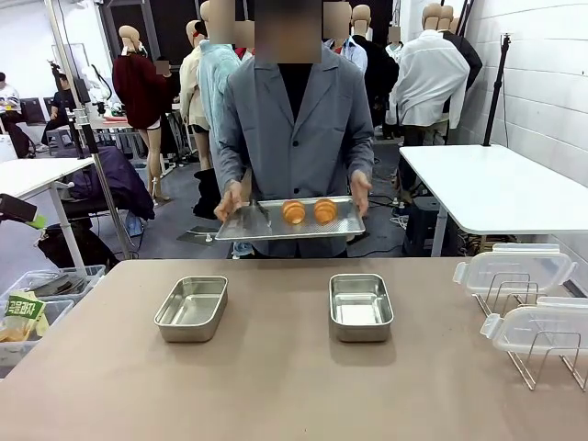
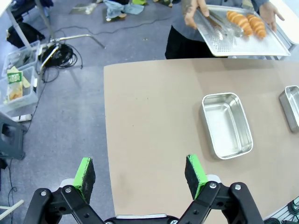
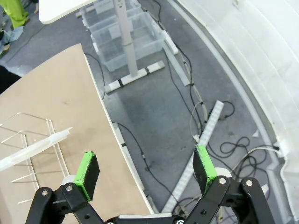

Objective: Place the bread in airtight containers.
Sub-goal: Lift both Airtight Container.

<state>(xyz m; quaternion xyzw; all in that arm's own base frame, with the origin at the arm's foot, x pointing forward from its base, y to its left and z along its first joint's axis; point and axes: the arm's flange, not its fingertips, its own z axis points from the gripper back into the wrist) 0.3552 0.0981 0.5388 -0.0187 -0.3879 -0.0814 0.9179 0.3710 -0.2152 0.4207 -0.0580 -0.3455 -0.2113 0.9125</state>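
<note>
Two golden ridged pieces of bread (image 1: 310, 211) lie on a long flat steel tray (image 1: 276, 228) that a person holds with both hands beyond the table's far edge; the bread (image 2: 246, 22) also appears at the top of the left wrist view. Two open steel airtight containers sit empty on the table, one at left (image 1: 191, 308) (image 2: 227, 125) and one at right (image 1: 360, 306) (image 2: 291, 107). My left gripper (image 2: 140, 171) hangs open over the table's left edge, short of the left container. My right gripper (image 3: 147, 169) is open above the floor, past the table's right edge.
Two clear white-rimmed lids (image 1: 510, 268) (image 1: 537, 328) rest on a wire rack (image 1: 514, 296) at the table's right side; the rack (image 3: 28, 140) also shows in the right wrist view. Plastic bins (image 1: 37, 303) stand on the floor at left. A white table (image 1: 496, 184) stands behind at right.
</note>
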